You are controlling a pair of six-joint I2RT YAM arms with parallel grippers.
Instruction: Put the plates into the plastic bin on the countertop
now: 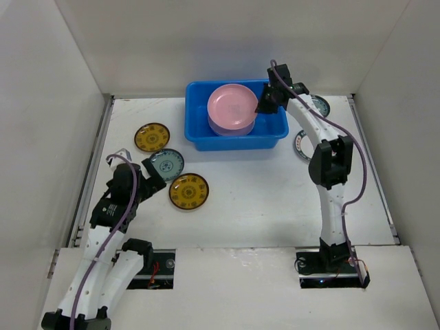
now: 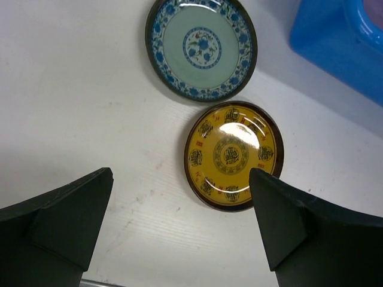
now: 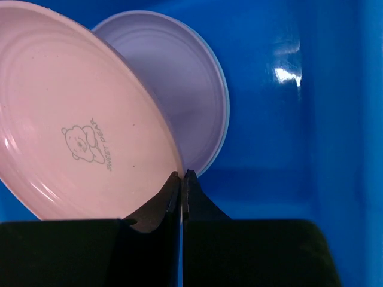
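Note:
The blue plastic bin point(image 1: 199, 134) stands at the back middle of the white countertop point(image 1: 261, 199). My right gripper point(image 1: 265, 103) is over the bin, shut on the rim of the pink plate point(image 1: 232, 107), held tilted above the lilac plate point(image 1: 230, 128). The right wrist view shows the pink plate point(image 3: 72, 131), the lilac plate point(image 3: 179, 89) behind it and my gripper point(image 3: 181, 179) pinching the pink rim. My left gripper point(image 1: 152, 177) is open and empty over the countertop, near a yellow plate point(image 2: 233, 154) and a blue patterned plate point(image 2: 201, 48).
A second yellow plate point(image 1: 152, 137) lies left of the bin. Two patterned plates point(image 1: 319, 106) point(image 1: 301, 144) lie right of the bin, partly hidden by my right arm. White walls enclose the countertop on three sides.

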